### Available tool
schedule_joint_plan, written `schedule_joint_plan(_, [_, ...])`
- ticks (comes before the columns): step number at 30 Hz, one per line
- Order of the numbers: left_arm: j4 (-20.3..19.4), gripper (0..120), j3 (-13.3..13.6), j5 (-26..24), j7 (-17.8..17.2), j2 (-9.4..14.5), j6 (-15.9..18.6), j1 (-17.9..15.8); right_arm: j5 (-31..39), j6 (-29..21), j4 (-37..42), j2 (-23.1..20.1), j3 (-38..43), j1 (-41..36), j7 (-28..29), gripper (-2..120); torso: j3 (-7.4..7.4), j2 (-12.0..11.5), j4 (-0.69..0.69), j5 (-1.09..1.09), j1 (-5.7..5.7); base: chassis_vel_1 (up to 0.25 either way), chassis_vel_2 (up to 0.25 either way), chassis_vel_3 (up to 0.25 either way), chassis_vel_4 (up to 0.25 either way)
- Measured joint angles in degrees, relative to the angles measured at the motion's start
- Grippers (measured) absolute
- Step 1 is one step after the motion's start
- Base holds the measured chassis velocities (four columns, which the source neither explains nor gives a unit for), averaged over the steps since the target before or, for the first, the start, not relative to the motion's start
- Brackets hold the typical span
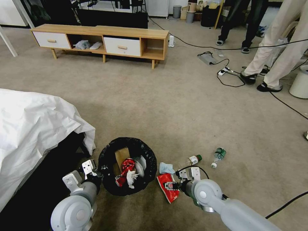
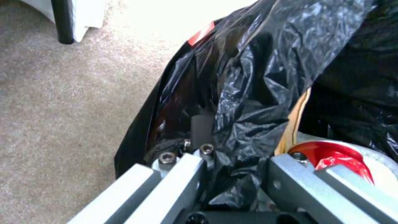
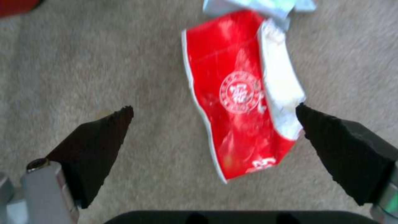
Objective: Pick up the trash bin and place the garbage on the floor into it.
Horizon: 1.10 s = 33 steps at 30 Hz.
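The trash bin (image 1: 109, 154), lined with a crinkled black bag (image 2: 257, 77), is low in the head view beside the bed. Inside it lie a brown paper bag (image 1: 121, 155), a crushed red can (image 1: 128, 166) and a white tissue (image 1: 131, 177). My left gripper (image 1: 93, 175) (image 2: 236, 146) is shut on the bin's near-left rim, one finger outside the bag and one inside. My right gripper (image 1: 169, 185) (image 3: 213, 109) hangs open just above a red wrapper (image 1: 172, 196) (image 3: 236, 93) on the floor (image 1: 179, 106). A bluish tissue (image 1: 166, 167) and two bottles (image 1: 194, 159) (image 1: 219, 155) lie nearby.
A bed with a white sheet (image 1: 32, 128) stands close on the left. A low wooden cabinet (image 1: 102, 40) stands at the back. Black cables and a power strip (image 1: 224, 71) run across the right side, near a white bucket (image 1: 300, 81) and people's legs (image 1: 272, 48).
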Motion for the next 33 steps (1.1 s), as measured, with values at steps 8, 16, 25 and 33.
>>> schedule_joint_plan(8, [0.26,0,-0.07,-0.29,0.12,-0.38,0.03,-0.1,1.06,-0.73,-1.19,-0.07,-1.11,1.13,1.08,100,0.0,0.0,0.0,0.0,0.0,0.0,0.0,0.0,0.0])
schedule_joint_plan(16, [0.96,0,-0.37,-1.0,0.22,0.29,0.04,-0.71,1.7,-0.74,-2.22,-0.17,-1.39,1.89,2.12,100,0.0,0.0,0.0,0.0,0.0,0.0,0.0,0.0,0.0])
schedule_joint_plan(25, [1.29,0,-0.06,-1.14,0.41,0.62,0.03,-0.6,0.73,-0.74,-5.1,0.86,-1.14,2.13,1.49,100,-0.01,0.0,0.0,0.0,0.0,0.0,0.0,0.0,0.0])
schedule_joint_plan(33, [1.22,0,0.05,-1.2,0.49,0.73,0.01,-0.47,-0.78,-0.74,-9.31,3.2,-2.68,3.91,0.47,100,-0.01,0.0,0.0,0.01,0.0,0.0,0.0,0.0,0.0])
